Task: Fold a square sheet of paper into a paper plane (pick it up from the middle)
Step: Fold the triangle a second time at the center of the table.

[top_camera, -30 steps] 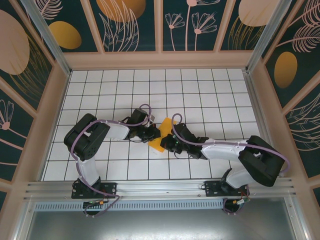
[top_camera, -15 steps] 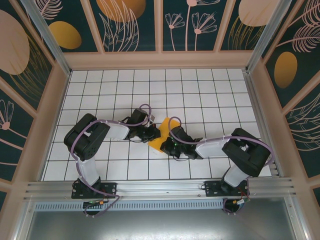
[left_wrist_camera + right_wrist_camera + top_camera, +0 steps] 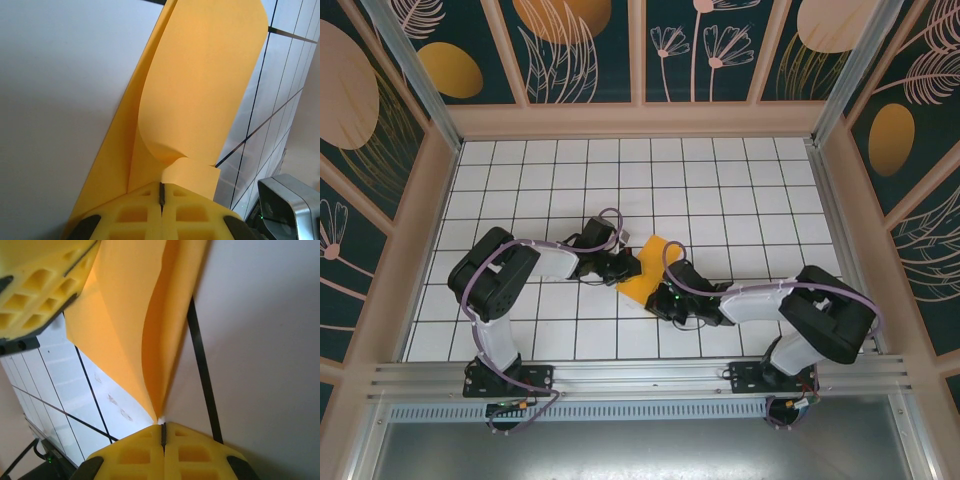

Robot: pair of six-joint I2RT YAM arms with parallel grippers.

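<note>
The folding looked to be at an early stage. The thin orange-yellow square sheet of paper [image 3: 651, 260] lay near the middle of the white gridded bench [image 3: 520, 170], doubled over itself but with no pointed nose or wings to make it a plane. In the left wrist view the sheet [image 3: 200, 85] showed a flat lower layer and an upper flap bowing off it, not pressed down. In the right wrist view the same flap [image 3: 125, 325] rose in a soft curve.

The left pincer [image 3: 629, 268] was at the sheet's 9 o'clock edge. Its yellow jaws were fully closed [image 3: 161, 194], nipping a small curled bit of the paper's edge. The right pincer [image 3: 659, 294] was at the sheet's 5 o'clock corner, its jaws also fully closed [image 3: 163, 430], with the paper's corner caught at their tips. Flattening this crease and all the later folds appeared to remain.

By count there was one sheet of paper, no finished plane, and two arms with one pincer each.
</note>
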